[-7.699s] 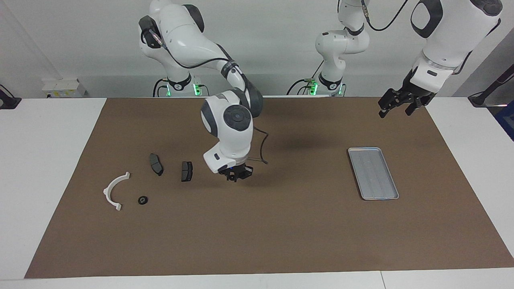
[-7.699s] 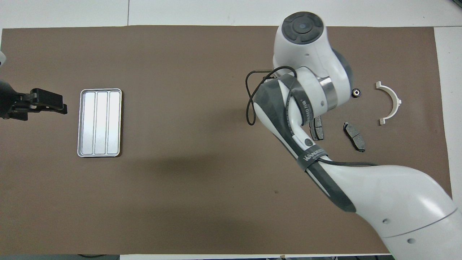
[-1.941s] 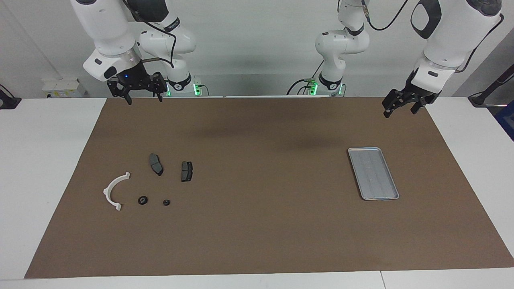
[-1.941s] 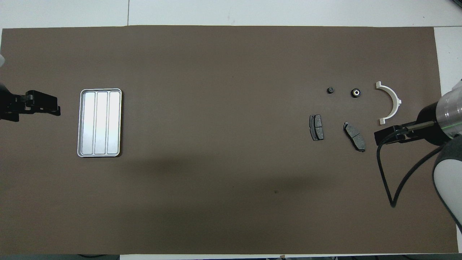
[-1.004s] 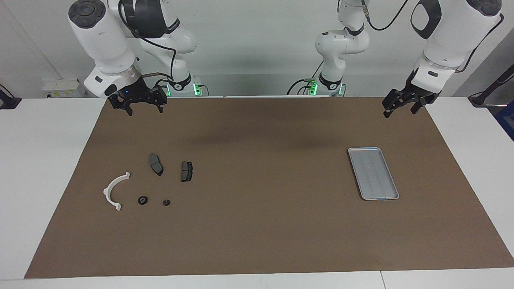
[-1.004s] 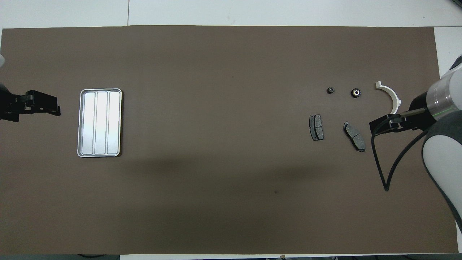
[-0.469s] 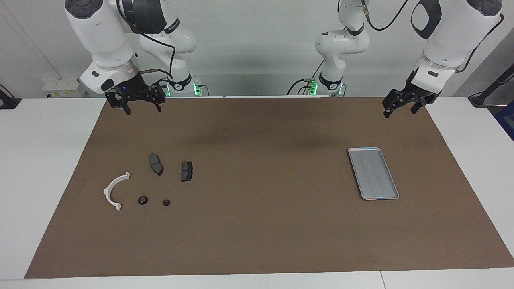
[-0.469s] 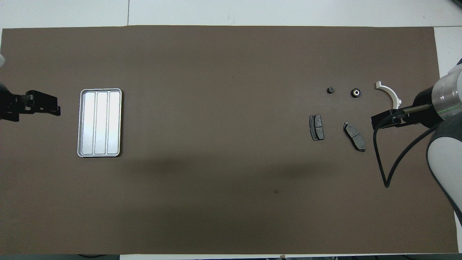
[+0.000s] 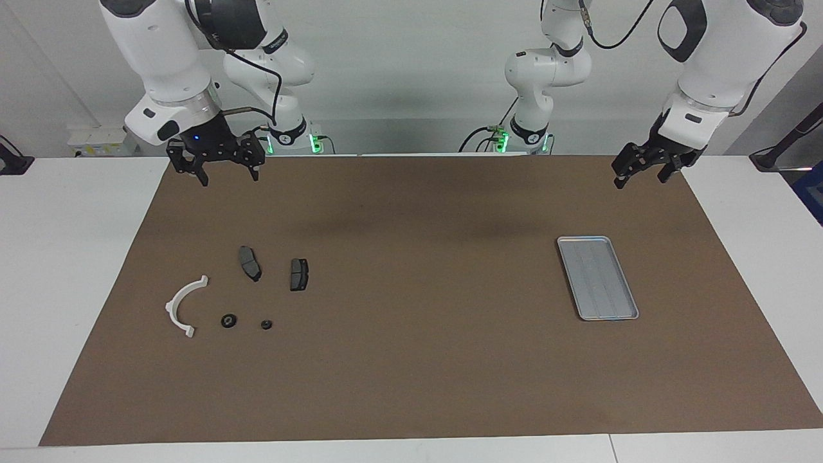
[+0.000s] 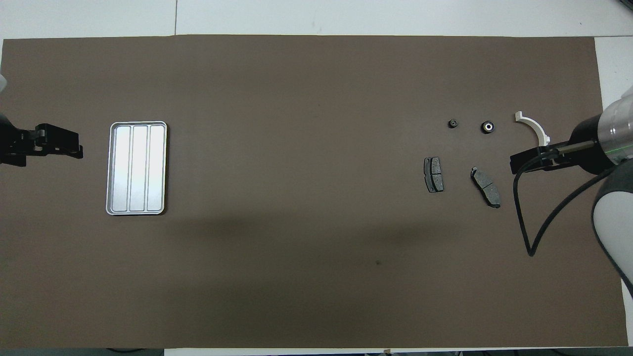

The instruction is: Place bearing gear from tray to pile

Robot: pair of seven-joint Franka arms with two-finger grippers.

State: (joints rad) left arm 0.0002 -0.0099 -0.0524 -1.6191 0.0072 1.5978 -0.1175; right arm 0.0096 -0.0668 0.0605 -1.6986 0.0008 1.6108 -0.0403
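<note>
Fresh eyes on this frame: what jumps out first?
The silver tray lies bare at the left arm's end of the brown mat. At the right arm's end sits a loose cluster: white half-ring bracket, two dark pads, two small round parts. Both claws, left and right, hang open and empty.

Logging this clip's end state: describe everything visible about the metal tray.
The tray is a flat, silver-grey rectangle that looks like metal, with rounded corners, a low raised rim and lengthwise ridges splitting its floor into three strips, clearest in the overhead view. It lies flat on the brown mat toward the left arm's end of the table, long side running away from the robots. Nothing lies in it and nothing touches it; the left pincer hangs apart from it, over the mat's edge.
</note>
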